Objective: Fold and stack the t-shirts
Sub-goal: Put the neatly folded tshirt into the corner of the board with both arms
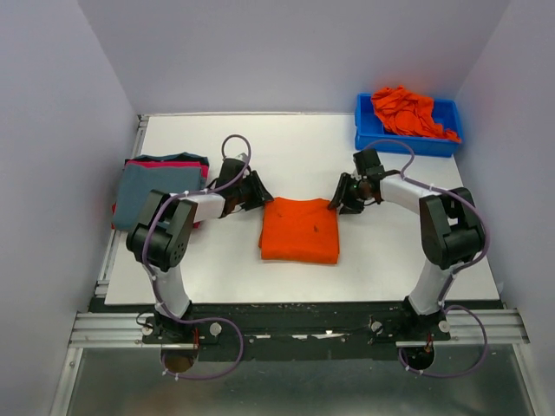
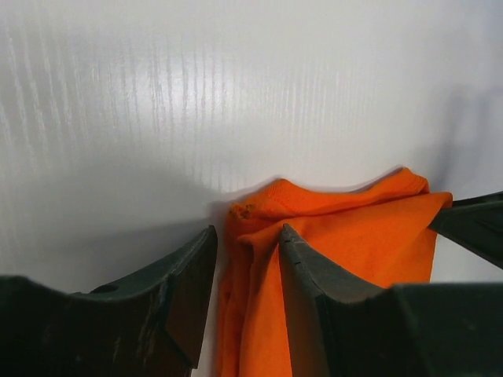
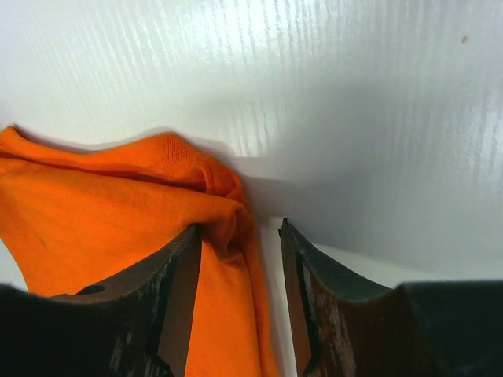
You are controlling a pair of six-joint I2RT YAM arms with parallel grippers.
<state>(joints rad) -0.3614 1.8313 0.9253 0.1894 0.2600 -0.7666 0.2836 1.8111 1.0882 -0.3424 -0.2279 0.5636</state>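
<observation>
Top view high, looking down, wrist views close, all sharing orange t-shirt (image 1: 300,230)

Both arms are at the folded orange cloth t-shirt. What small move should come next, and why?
Probably close the fingers of both arms. The left gripper and right gripper stand open at the far corners of the folded orange cloth t-shirt, and each wrist view shows its edge lying between the open fingers, not yet pinched.

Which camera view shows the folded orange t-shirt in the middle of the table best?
The top external view: it shows the whole folded orange t-shirt as a neat rectangle. Each wrist view shows only part of it, close up.
</observation>
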